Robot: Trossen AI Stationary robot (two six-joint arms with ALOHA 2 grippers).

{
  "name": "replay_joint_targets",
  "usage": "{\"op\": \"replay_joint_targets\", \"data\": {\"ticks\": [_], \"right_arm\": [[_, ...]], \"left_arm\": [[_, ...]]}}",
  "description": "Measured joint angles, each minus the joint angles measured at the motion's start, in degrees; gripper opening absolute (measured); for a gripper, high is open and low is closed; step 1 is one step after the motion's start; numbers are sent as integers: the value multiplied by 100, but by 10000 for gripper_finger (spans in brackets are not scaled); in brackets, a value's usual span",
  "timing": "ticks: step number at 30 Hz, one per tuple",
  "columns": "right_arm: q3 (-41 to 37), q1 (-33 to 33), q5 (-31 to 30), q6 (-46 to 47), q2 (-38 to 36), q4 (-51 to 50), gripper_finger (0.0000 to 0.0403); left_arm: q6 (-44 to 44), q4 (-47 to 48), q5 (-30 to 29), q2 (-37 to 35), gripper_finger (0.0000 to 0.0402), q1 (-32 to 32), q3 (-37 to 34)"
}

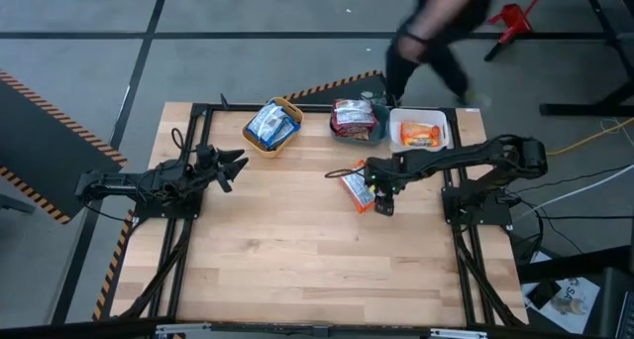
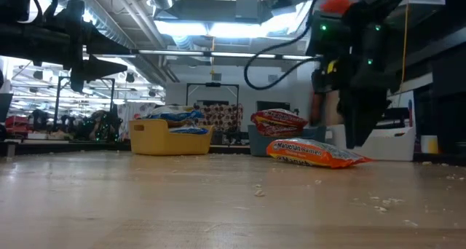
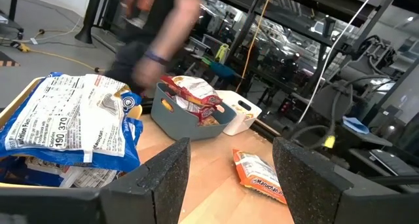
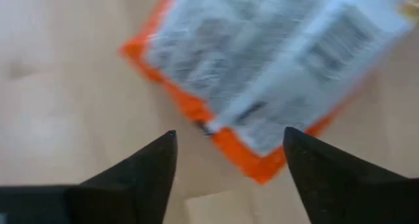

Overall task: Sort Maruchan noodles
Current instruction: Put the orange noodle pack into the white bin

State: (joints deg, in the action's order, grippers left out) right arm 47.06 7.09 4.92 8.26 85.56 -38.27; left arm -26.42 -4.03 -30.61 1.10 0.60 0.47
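Note:
One orange-yellow Maruchan packet (image 1: 356, 187) lies flat on the table's middle right, also seen in the low view (image 2: 313, 153) and the right wrist view (image 4: 262, 67). My right gripper (image 1: 382, 202) hangs open just right of and nearer than it, fingers pointing down, tips either side of the packet's corner (image 4: 229, 137) without touching. My left gripper (image 1: 236, 165) waits open at the table's left, raised, facing the bins (image 3: 232, 152). Blue-and-white packets (image 1: 270, 126) lie in the yellow bin, dark red packets (image 1: 353, 116) in the teal bin, orange packets (image 1: 420, 135) in the white bin.
The yellow bin (image 1: 287, 109), the teal bin (image 1: 376, 133) and the white bin (image 1: 443, 121) stand in a row along the far edge. A person (image 1: 436, 32) moves just beyond that edge. Crumbs (image 2: 378, 202) dot the bare wood in the near half.

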Motion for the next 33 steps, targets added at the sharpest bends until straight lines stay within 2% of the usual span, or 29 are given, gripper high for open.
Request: {"op": "replay_joint_targets", "data": {"ticks": [4, 7, 12, 22, 26, 33], "right_arm": [[-143, 7, -648, 240, 2, 87, 296], [-210, 7, -901, 489, 2, 270, 304], [-287, 6, -927, 649, 36, 734, 300], [-276, 7, -935, 696, 571, 933, 294], [-268, 5, -831, 725, 616, 943, 253], [-272, 1, -792, 827, 605, 856, 106]], "left_arm": [[3, 2, -1, 1, 212, 0, 0], [3, 0, -2, 0, 212, 0, 0], [3, 0, -2, 0, 212, 2, 0], [5, 2, -11, 0, 212, 0, 0], [5, 2, -17, 2, 212, 2, -2], [5, 0, -24, 2, 212, 0, 0]]}}
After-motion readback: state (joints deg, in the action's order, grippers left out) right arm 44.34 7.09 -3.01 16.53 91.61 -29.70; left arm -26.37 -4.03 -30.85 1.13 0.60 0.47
